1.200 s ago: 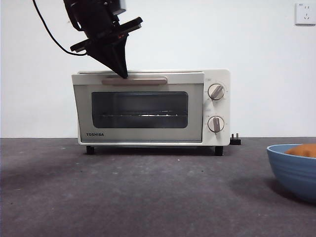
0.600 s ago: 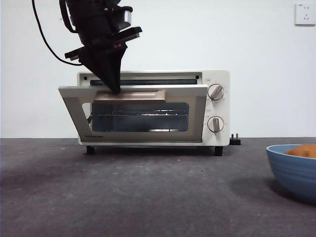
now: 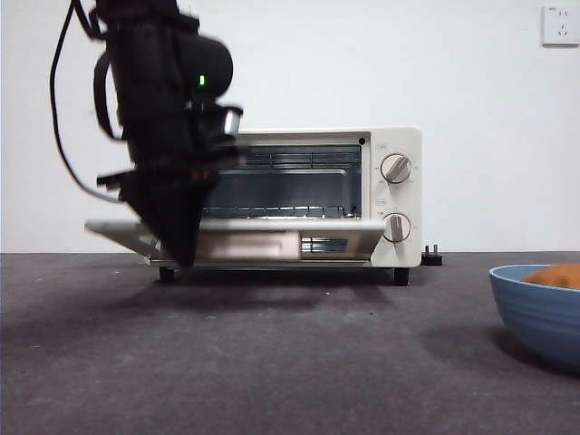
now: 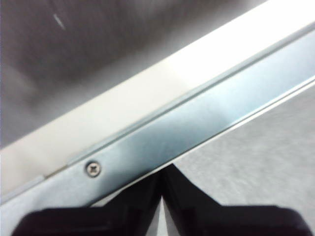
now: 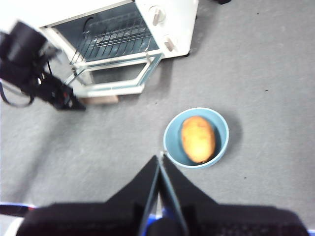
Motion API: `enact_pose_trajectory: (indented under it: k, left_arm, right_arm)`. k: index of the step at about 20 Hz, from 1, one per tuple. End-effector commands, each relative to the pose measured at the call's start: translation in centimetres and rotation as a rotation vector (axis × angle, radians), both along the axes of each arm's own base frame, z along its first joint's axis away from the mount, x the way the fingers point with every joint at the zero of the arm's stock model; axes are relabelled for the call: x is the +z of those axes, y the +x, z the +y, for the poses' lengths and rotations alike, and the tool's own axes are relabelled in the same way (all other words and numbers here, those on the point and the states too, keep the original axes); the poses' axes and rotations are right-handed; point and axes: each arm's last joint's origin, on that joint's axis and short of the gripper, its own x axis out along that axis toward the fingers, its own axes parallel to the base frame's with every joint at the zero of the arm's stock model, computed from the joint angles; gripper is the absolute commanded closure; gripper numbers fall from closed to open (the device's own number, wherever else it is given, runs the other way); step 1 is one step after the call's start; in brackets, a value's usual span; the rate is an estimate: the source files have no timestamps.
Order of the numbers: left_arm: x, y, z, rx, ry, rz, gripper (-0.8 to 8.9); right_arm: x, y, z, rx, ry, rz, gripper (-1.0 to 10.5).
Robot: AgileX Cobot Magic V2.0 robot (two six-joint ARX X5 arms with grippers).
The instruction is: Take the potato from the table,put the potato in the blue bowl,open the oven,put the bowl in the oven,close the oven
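The oven (image 3: 394,195) stands at the back of the table (image 3: 290,362), its door (image 3: 331,237) swung down almost flat. My left gripper (image 3: 181,258) is shut, its tip at the left part of the beige handle (image 3: 249,246). The left wrist view shows its shut jaws (image 4: 161,194) just under the door's metal edge (image 4: 197,123). The blue bowl (image 3: 535,313) sits at the near right with the potato (image 3: 557,275) inside. From high above, the right wrist view shows my right gripper (image 5: 160,167) shut and empty, the bowl (image 5: 172,142), the potato (image 5: 198,138) and the open oven (image 5: 172,19).
A wire rack (image 3: 281,213) lies inside the oven cavity. A black plug (image 3: 432,256) sits beside the oven's right foot, and a wall socket (image 3: 559,24) is at the upper right. The left arm's cable (image 3: 59,136) hangs to the left of the oven.
The oven door went from closed to half open to nearly flat. My left gripper came down and forward with the handle. Bowl and potato stayed put.
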Motion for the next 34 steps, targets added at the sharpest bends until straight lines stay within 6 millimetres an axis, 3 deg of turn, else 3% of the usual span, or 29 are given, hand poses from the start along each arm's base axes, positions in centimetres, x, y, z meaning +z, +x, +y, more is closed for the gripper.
enact_pose_trajectory:
  k: [1, 7, 11, 15, 21, 24, 26, 32, 34]
  left_arm:
    - [-0.1, 1.5, -0.1, 0.037, -0.019, -0.129, 8.19]
    - [-0.1, 1.3, -0.4, 0.027, -0.016, -0.122, 8.19]
    - [1.2, 0.3, -0.5, -0.006, -0.010, -0.120, 8.19]
    - [5.2, -1.9, 0.4, -0.034, -0.048, -0.167, 8.19]
    - [14.0, -7.9, 3.2, -0.088, -0.255, -0.332, 8.19]
    - [17.3, -11.1, 5.1, -0.114, -0.367, -0.407, 8.20]
    - [18.4, -12.9, 6.2, -0.135, -0.366, -0.435, 8.19]
    - [19.6, -17.1, 8.4, -0.146, -0.361, -0.438, 8.19]
    - [19.1, -18.1, 8.9, -0.146, -0.365, -0.448, 8.19]
  right_arm:
    - [-0.2, -0.3, -0.2, -0.012, -0.008, 0.013, 9.5]
    - [-0.2, -0.3, -0.2, -0.032, -0.020, 0.008, 9.5]
    - [-0.2, -0.2, -0.2, -0.037, -0.022, 0.009, 9.5]
    - [-0.2, 0.0, -0.1, -0.041, -0.026, 0.018, 9.5]
    - [-0.4, 2.2, 0.9, -0.067, -0.027, 0.125, 9.5]
    - [-2.0, 4.0, 1.7, -0.087, -0.057, 0.224, 9.5]
    - [-3.9, 4.9, 2.1, -0.111, -0.080, 0.307, 9.5]
    - [-8.8, 7.2, 3.1, -0.154, -0.099, 0.425, 9.5]
    - [-10.0, 8.0, 3.5, -0.184, -0.075, 0.449, 9.5]
